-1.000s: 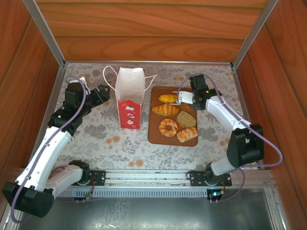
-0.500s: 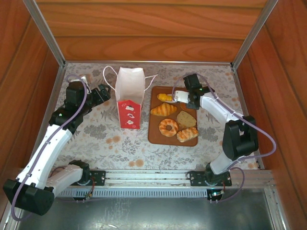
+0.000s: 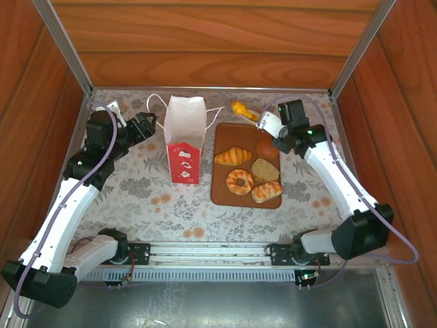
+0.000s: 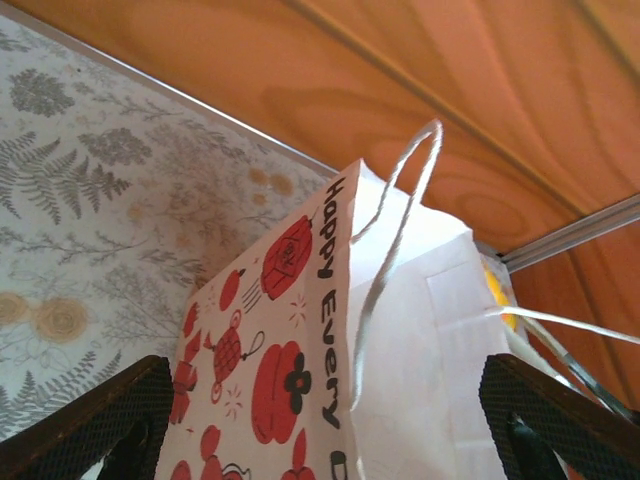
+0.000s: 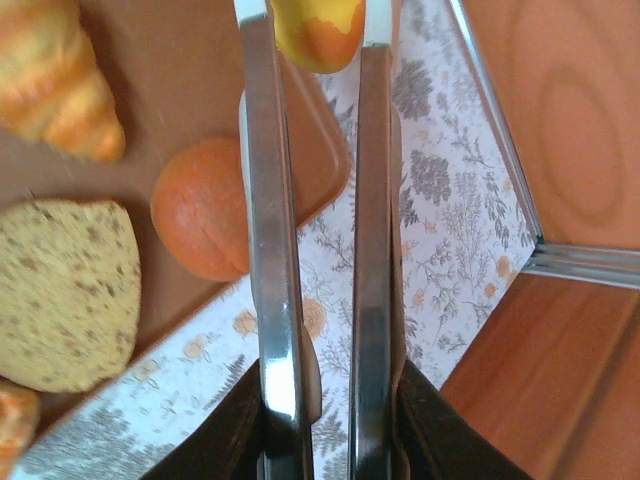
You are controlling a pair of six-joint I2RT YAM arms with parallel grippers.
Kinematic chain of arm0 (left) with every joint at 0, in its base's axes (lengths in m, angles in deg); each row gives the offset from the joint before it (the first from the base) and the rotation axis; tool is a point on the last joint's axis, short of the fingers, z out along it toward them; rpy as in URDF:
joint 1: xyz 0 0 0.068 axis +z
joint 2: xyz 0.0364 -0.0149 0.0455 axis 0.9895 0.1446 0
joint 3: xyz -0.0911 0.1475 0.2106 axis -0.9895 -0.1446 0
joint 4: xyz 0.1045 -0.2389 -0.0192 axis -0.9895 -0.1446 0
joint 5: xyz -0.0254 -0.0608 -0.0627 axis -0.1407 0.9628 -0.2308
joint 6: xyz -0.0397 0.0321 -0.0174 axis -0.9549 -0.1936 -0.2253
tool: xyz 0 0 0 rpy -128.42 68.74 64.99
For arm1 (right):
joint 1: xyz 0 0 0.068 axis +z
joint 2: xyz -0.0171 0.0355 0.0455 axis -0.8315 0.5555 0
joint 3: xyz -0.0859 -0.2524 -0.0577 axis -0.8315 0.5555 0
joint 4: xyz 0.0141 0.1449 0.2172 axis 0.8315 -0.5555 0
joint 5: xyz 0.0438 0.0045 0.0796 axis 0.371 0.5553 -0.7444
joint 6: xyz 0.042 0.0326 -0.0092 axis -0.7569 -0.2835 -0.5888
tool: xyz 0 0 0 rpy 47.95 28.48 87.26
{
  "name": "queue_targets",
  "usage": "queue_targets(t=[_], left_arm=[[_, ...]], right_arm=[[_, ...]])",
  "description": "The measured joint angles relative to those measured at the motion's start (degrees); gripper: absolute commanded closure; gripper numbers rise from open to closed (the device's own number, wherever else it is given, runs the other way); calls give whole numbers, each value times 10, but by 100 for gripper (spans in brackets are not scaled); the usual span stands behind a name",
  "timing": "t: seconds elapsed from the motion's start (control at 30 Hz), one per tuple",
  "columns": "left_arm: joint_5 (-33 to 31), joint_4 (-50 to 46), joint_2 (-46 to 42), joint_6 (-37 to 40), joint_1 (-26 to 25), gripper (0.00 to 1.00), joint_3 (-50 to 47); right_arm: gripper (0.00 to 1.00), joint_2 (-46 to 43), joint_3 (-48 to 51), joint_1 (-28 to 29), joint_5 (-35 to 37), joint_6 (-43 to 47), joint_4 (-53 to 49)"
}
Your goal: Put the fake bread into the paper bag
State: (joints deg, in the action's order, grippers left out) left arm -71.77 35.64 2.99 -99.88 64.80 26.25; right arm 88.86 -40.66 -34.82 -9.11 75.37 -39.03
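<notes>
1. Yellow-orange, the pastry [image 3: 239, 108] is what changed in the top view. A second ago your right gripper [image 3: 247, 113] was above the brown board [image 3: 220, 195], closing tongs on it. Now it is clenched on the tongs holding that piece and raised past the board's far edge, so one piece of the fake bread is on its way. The paper bag [image 3: 184, 137] stands upright well left of this gripper.
2. Same view: nearer you than the gripper, the croissant [image 3: 234, 156], round bun [image 3: 268, 147], slice [image 3: 265, 169], doughnut [image 3: 240, 181] and glazed roll [image 3: 266, 191] wait on the board. Your left gripper [image 3: 145, 127] has edged up to the bag's other side.
3. Left wrist: its jaws are spread wide with the bag ahead between them. I cannot tell whether the pads touch the paper. A cord handle [image 4: 395, 220] loops above the mouth and could snag the drop.
4. Right wrist: the pastry is pinched only at the tongs' tips, so I judge the hold shallow. The bun lies below, left of them.
</notes>
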Motion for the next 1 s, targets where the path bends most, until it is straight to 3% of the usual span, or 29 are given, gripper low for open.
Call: queue_targets(t=[0.17,0.6,0.77,1.0], left_arm=[[15,1,19,-15,0,19,2],[75,26,83,-60,-1,45,2],[84,41,90,-74,-2,55,-1],[90,58,99,-87,-8,68,-2]], right_arm=[[79,-57,-31,0,-44,-93,-27],[80,-120,-117,8,-228,-261,-88],[80,-125,-165,50,-271,-309,-96],[83,-103,-197,156,-283,-405,-78]])
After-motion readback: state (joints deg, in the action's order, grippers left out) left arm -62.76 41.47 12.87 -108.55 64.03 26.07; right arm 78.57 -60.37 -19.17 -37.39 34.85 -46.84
